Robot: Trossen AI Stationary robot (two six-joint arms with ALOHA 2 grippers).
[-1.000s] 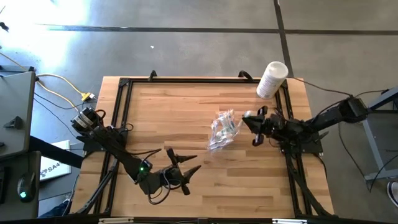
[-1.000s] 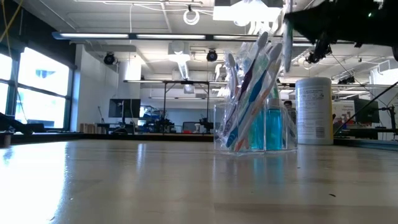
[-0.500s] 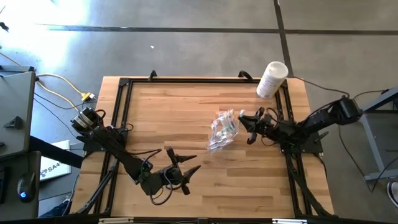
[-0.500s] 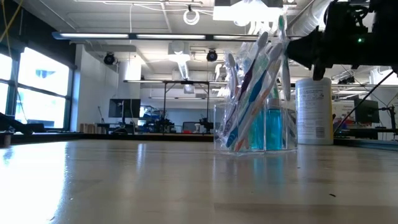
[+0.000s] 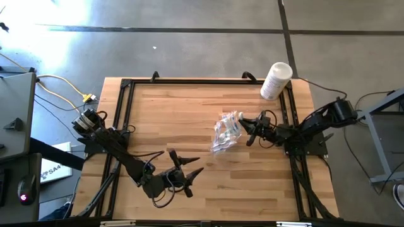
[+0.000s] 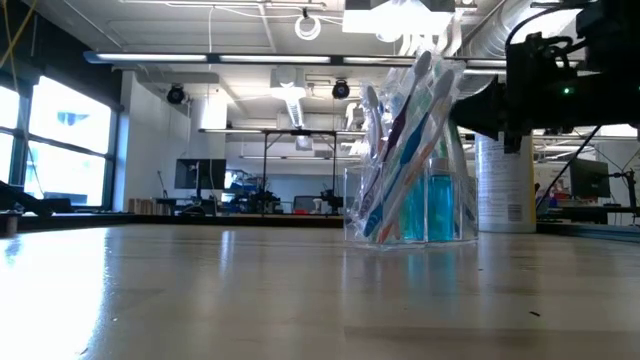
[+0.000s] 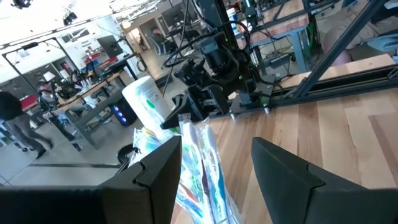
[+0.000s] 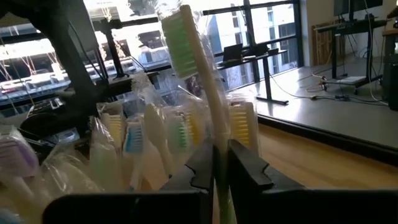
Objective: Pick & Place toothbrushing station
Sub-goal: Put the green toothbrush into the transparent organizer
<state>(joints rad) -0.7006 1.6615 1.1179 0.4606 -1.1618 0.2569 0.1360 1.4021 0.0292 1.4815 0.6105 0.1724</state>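
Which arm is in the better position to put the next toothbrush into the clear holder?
The right. Its pincer is shut on a green toothbrush right beside the clear holder. The left pincer waits open near the table's front edge, apart from it.

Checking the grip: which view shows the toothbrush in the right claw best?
Right wrist view: the green toothbrush stands pinched in the right claw, bristles clear. High view shows only the brush's pale head at the claw's tip; low view hides it among other brushes.
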